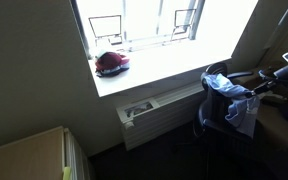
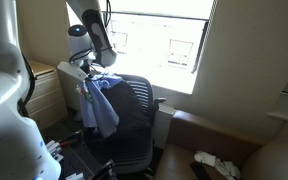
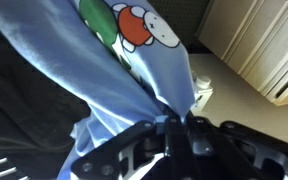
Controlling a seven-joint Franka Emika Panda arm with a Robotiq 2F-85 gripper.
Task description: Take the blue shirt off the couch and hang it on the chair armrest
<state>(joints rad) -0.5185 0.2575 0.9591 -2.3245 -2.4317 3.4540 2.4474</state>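
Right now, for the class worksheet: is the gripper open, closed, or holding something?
Gripper: closed, holding the shirt by a pinched bunch of fabric.

Both exterior views are blown out at the window (image 1: 144, 30) and left dim elsewhere; the blue shirt (image 3: 84, 80) is rendered clearly in the wrist view.

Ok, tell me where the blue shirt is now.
The shirt hangs pinched in the fingers, against the side of the black chair in both exterior views, in front of the window.
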